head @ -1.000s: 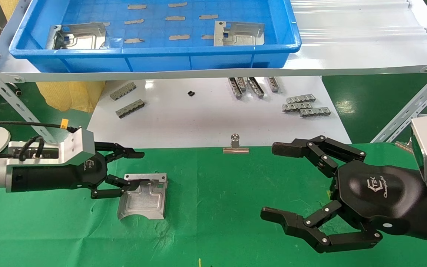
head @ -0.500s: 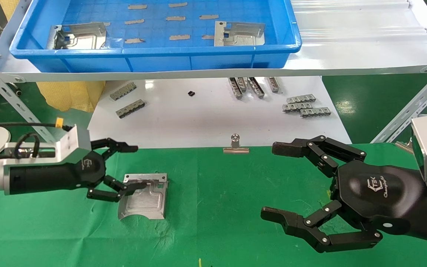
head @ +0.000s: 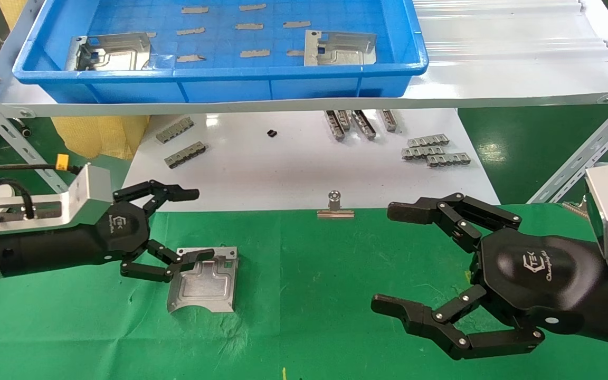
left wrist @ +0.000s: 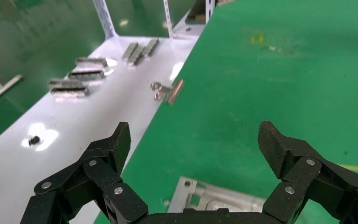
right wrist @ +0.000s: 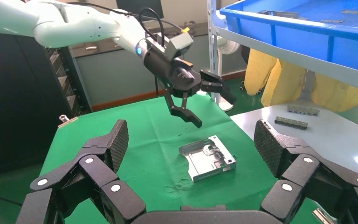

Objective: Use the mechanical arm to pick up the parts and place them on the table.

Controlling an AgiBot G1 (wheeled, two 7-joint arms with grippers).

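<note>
A silver metal part (head: 203, 285) lies flat on the green table (head: 309, 295), on the robot's left side, with its curved notch facing the near edge. The left gripper (head: 190, 224) hangs above the part's left edge, fingers spread wide and holding nothing; the right wrist view shows clear air between its lower finger (right wrist: 186, 114) and the part (right wrist: 208, 157). The right gripper (head: 396, 258) hovers over the table well to the right, near the front, also spread open and empty. A silver binder clip (head: 335, 207) grips the cloth's far edge between the two grippers. Beyond it, a glossy white board (head: 293, 169) carries small grey comb-like strips (head: 436, 150). Farther back, on a white shelf (head: 494, 68), a blue tray (head: 219, 74) holds two more parts, one at the left (head: 111, 51) and one at the right (head: 338, 48).
</note>
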